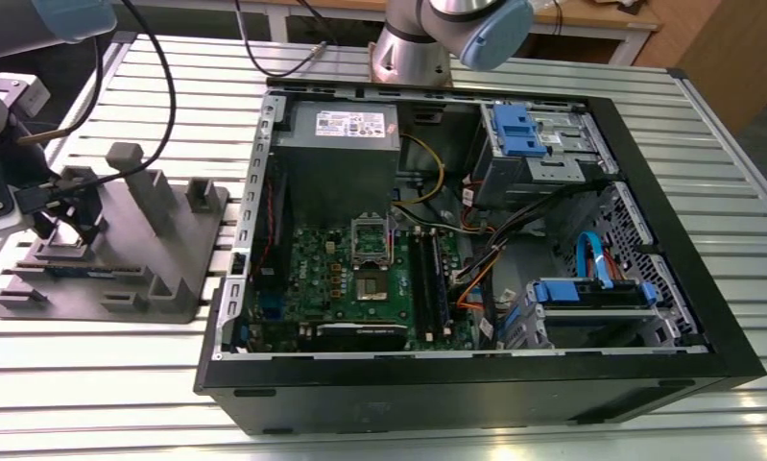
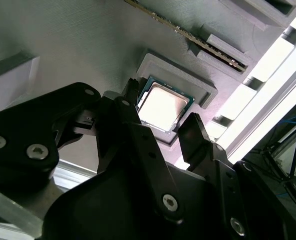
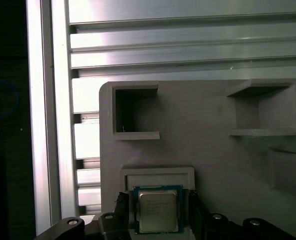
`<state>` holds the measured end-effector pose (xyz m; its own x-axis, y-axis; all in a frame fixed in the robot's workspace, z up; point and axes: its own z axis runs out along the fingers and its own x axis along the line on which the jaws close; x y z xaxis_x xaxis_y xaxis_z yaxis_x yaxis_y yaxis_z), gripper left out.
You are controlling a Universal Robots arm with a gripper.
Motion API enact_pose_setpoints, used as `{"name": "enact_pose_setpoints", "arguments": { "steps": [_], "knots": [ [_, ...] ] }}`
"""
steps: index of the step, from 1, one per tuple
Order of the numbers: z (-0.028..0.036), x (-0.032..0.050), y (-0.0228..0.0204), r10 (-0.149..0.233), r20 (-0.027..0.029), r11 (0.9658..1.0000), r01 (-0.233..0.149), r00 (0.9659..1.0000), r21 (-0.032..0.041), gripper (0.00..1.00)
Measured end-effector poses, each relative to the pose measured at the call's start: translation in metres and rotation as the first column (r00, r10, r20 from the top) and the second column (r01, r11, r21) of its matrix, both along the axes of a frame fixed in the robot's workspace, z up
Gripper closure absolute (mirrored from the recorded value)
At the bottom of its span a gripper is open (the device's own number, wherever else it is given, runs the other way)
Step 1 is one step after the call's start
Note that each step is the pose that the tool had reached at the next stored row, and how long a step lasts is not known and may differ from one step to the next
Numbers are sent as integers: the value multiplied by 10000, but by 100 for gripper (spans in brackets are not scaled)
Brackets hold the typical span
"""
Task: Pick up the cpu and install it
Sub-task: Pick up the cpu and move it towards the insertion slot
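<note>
Pincer (image 2: 161, 112) spread wide astride the cpu (image 2: 164, 105).
It lies flat in its recess on the grey fixture tray (image 3: 213, 140), a finger (image 2: 193, 131) just beside each edge.

Robotics lab or test workshop, shown by ribbed alu. table (image 1: 203, 86), robot arm (image 1: 416, 48) stood at its far edge, opened PC case (image 1: 486, 394) laid flat w/ boards & wiring exposed, grey parts holder (image 1: 191, 240) set alongside, wooden bench (image 1: 588, 14) seen behind.

Slotted aluminium table (image 1: 88, 384), wooden furniture (image 1: 723, 48) beyond, bright light.
</note>
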<state>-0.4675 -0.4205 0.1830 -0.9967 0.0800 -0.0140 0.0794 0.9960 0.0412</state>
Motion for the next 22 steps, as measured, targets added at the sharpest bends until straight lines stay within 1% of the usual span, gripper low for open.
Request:
{"name": "enact_pose_setpoints", "arguments": {
  "steps": [7, 9, 10, 11, 22],
  "knots": [
    [1, 0, 0, 0, 0, 10000, 0, 10000, 0, 41],
    [2, 0, 0, 0, -1, 10000, 0, 10000, 0, 43],
    [2, -1, 0, -1, -2, 10000, 1, 10000, -1, 49],
    [2, 0, 0, 0, -1, 10000, 0, 10000, 0, 53],
    [9, 0, 0, 0, -2, 10000, 0, 10000, -1, 53]
  ]
}}
